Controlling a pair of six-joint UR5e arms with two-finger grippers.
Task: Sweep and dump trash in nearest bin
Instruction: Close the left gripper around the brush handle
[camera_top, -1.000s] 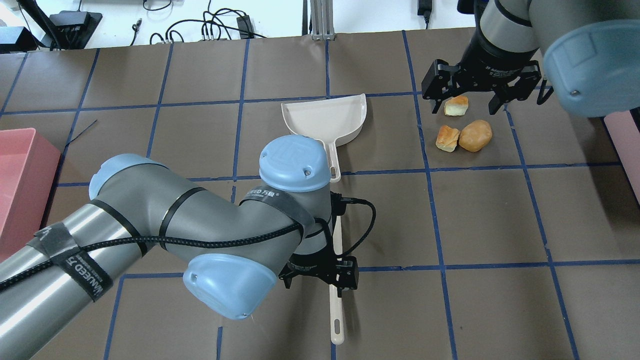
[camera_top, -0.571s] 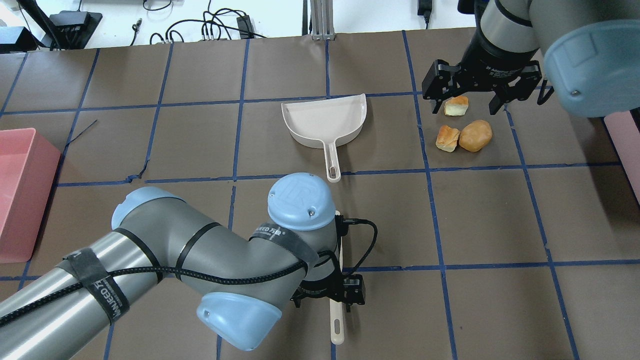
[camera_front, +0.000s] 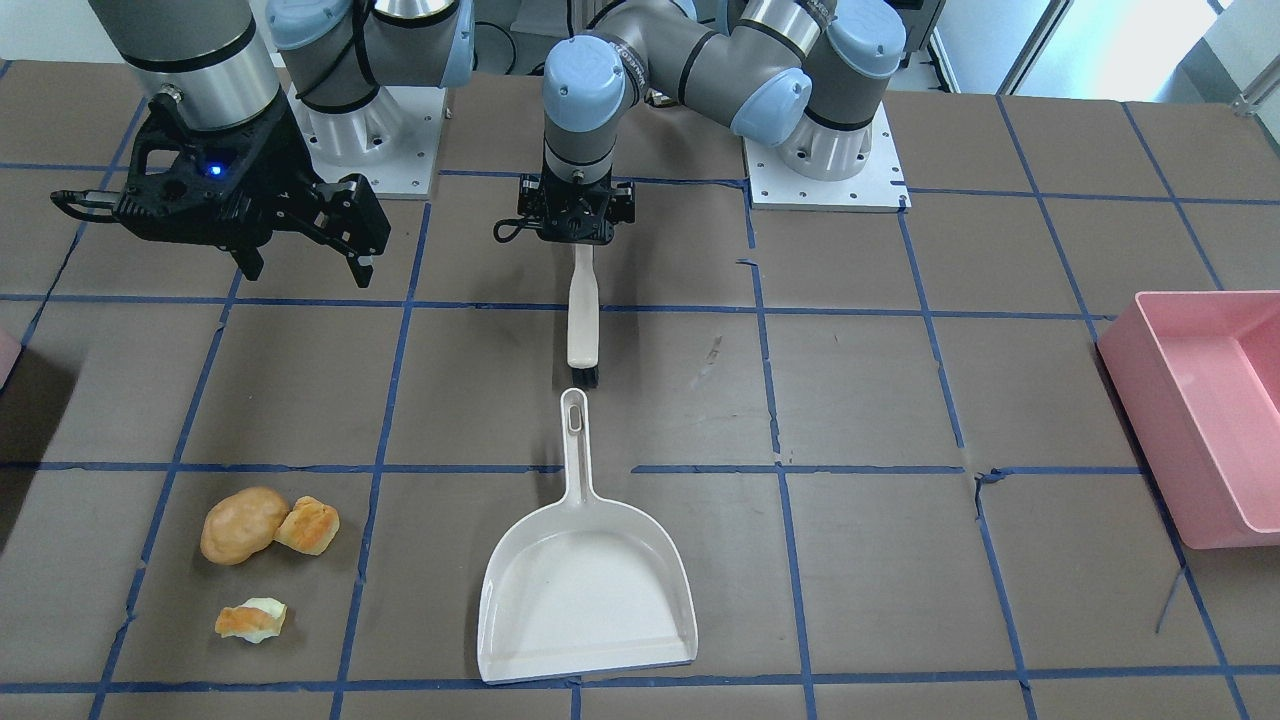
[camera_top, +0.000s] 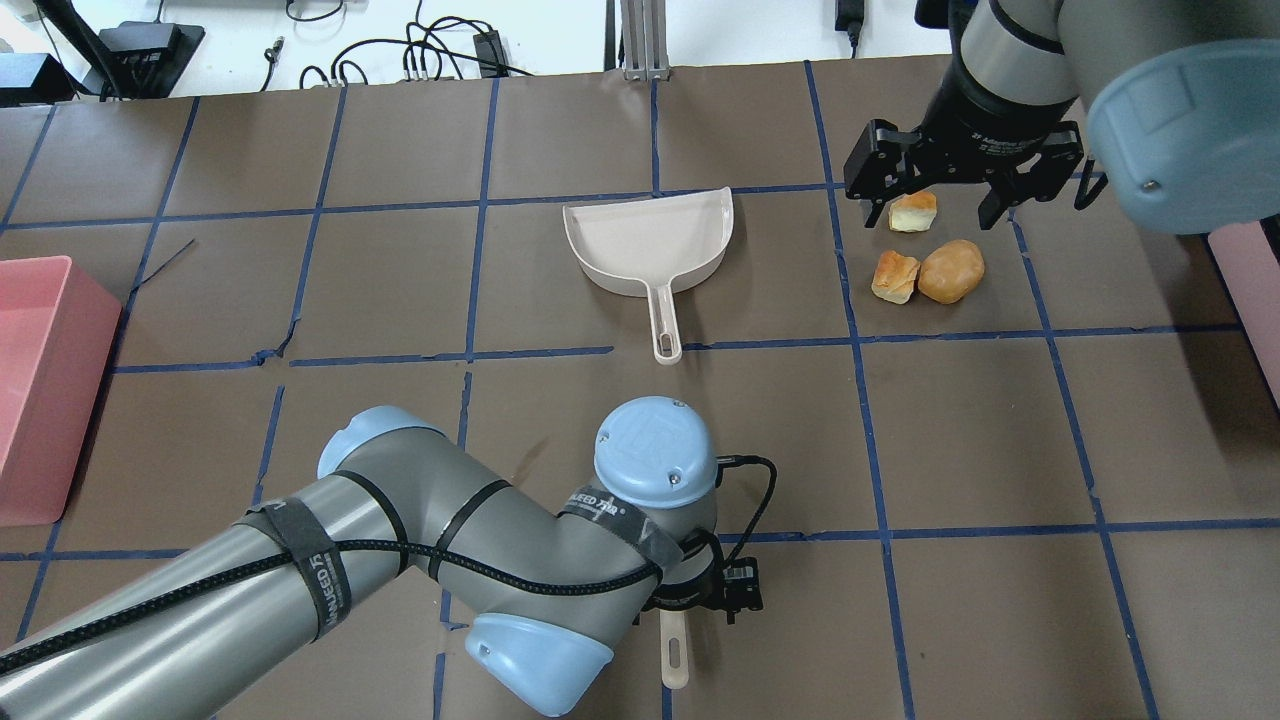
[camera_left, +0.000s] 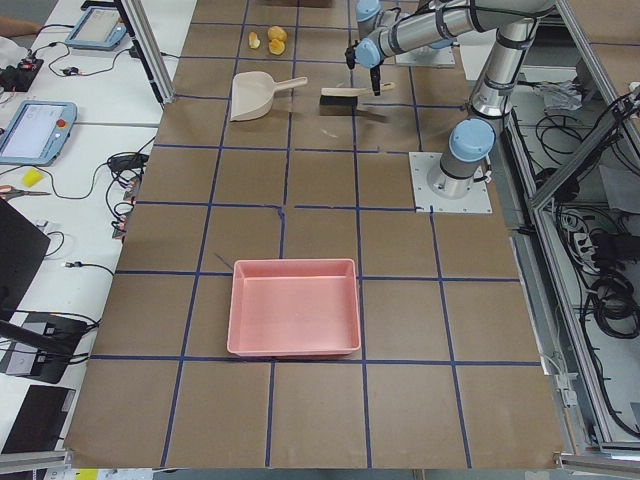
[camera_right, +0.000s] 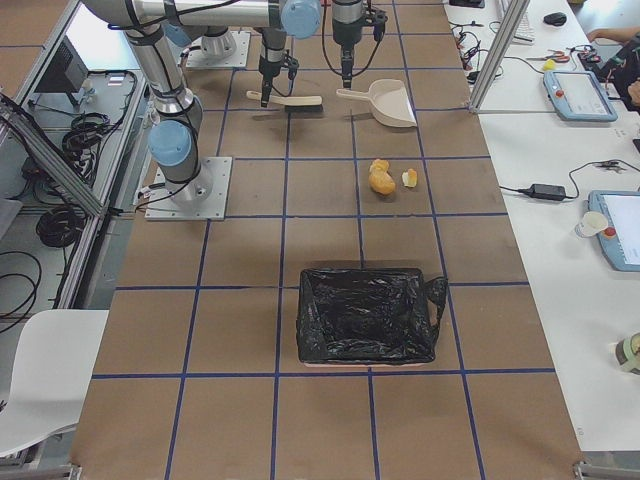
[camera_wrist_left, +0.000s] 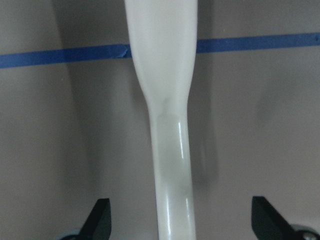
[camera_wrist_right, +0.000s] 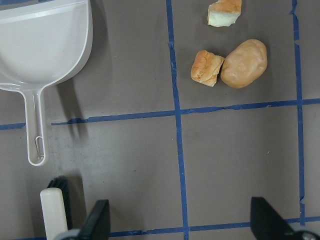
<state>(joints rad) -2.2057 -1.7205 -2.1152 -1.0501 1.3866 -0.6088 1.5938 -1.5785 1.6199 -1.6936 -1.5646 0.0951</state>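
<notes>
The trash lies together at the table's right: a tan potato-like lump (camera_top: 951, 270), a golden bread chunk (camera_top: 894, 276) and a smaller orange-and-pale-yellow piece (camera_top: 913, 212). My right gripper (camera_top: 935, 190) hangs open and empty above it. The right wrist view shows the lump (camera_wrist_right: 244, 63) and chunk (camera_wrist_right: 206, 68) below. My left gripper (camera_top: 700, 598) is open, with its fingers on either side of a white brush handle (camera_wrist_left: 170, 125) lying on the table. The pink bin (camera_top: 1248, 290) shows only as a sliver at the right edge.
A white dustpan (camera_top: 650, 245) lies mid-table, with its handle toward the brush (camera_front: 582, 320). A large pink tub (camera_top: 40, 390) sits at the far left. In the exterior right view the bin (camera_right: 365, 315) is lined with a black bag.
My left arm has drawn back toward the near edge, moving the open gripper along the brush handle toward its end. The brush, trash and right arm have not moved.
</notes>
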